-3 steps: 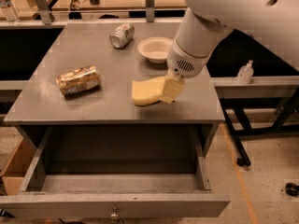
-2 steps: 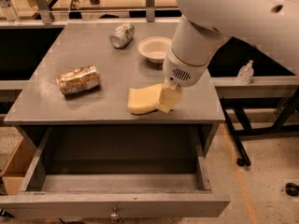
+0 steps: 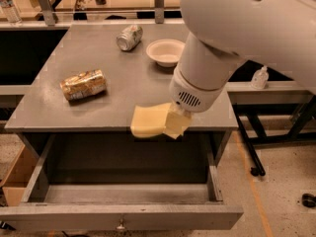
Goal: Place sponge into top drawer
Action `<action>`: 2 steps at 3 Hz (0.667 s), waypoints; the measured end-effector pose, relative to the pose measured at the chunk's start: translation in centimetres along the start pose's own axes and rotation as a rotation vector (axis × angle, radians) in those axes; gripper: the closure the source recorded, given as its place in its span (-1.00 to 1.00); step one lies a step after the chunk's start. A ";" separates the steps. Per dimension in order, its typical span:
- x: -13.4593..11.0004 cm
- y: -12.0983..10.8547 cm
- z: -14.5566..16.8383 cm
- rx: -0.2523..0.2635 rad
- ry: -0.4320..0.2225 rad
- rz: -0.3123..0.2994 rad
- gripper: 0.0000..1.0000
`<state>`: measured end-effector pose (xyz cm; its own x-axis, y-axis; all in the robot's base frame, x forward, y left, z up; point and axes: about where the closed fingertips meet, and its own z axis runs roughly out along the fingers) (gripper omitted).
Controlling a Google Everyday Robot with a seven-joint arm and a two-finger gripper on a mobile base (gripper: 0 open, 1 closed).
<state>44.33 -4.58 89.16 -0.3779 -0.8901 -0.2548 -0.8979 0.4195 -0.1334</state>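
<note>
At the front edge of the table (image 3: 128,78), right of centre: the gripper (image 3: 177,124), hanging from the thick white arm (image 3: 237,33) that fills the upper right of the view. Jaws closed on the right end of the sponge (image 3: 148,120), pale yellow on pale yellow, so hard to tell just where jaws end and foam begins. Sponge held roughly flat, slightly tilted, partly over the table's front lip and partly out over the open top drawer (image 3: 74,217) below. Clear of the drawer; whether grazing the table edge, cannot tell. Drawer pulled well out, grey inside, with a small metal knob (image 3: 120,225) at the centre of its front panel. Farther back on the table: a gold-patterned can (image 3: 83,84) lying on its side at the left, well apart from the sponge; a dented can (image 3: 129,37) on its side near the rear edge; a white bowl (image 3: 166,52) upright just right of the can, close beside the arm. Off the table to the right, a small clear bottle (image 3: 259,76) on a ledge; at the far upper left, a water bottle (image 3: 10,6).
</note>
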 end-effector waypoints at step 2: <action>1.9 2.9 1.7 -0.052 0.037 0.071 1.00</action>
<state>41.35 -4.75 86.64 -0.4486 -0.8646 -0.2265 -0.8785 0.4731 -0.0660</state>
